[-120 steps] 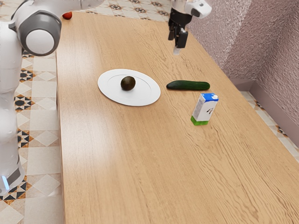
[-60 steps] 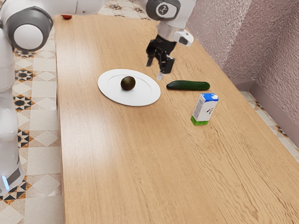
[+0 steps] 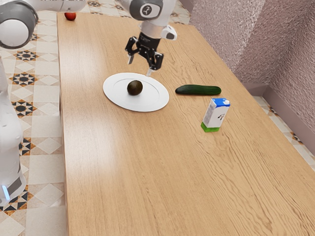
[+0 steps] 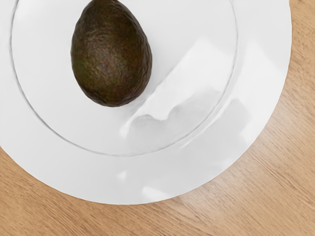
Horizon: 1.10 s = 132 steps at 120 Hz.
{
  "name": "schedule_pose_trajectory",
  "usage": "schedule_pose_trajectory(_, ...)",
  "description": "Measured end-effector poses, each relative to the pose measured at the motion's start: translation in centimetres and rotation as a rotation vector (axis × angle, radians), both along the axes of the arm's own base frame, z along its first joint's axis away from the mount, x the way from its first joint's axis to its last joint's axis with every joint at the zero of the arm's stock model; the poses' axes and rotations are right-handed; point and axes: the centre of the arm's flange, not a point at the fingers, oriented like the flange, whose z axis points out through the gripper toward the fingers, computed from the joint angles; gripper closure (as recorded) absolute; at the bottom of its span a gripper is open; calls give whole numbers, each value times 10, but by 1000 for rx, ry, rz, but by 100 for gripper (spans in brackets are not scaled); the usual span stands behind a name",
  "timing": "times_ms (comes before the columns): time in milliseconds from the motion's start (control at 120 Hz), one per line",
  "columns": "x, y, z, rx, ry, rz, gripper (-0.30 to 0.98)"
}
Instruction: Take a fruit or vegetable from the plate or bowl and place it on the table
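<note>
Well, the exterior view has the black two-finger gripper (image 3: 140, 67) hanging above the round white plate (image 3: 152, 94), its fingers spread wide with nothing between them, while a long dark-green cucumber (image 3: 198, 90) lies just beside that plate and a white, blue-topped, green-based carton (image 3: 214, 115) stands near it. Seen from the wrist, the dark, egg-shaped avocado (image 4: 111, 56) rests inside the plate's inner ring.

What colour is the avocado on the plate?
The avocado is dark brown with hints of green; it shows best in the wrist view.
</note>
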Motion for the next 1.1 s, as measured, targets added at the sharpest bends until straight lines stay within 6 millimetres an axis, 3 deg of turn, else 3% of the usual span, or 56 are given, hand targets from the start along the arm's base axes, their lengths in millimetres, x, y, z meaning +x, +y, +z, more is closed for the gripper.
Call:
schedule_pose_trajectory(125, -13, 20, -33, -32, 23, 93, 0)
schedule_pose_trajectory(275, -27, 38, -34, -20, -9, 166, 0)
schedule_pose_trajectory(533, 11, 72, -46, 13, -16, 199, 0)
schedule_pose_trajectory(967, 8, 104, -92, -7, 14, 260, 0)
schedule_pose_trajectory(1100, 15, 104, -101, -17, -4, 262, 0)
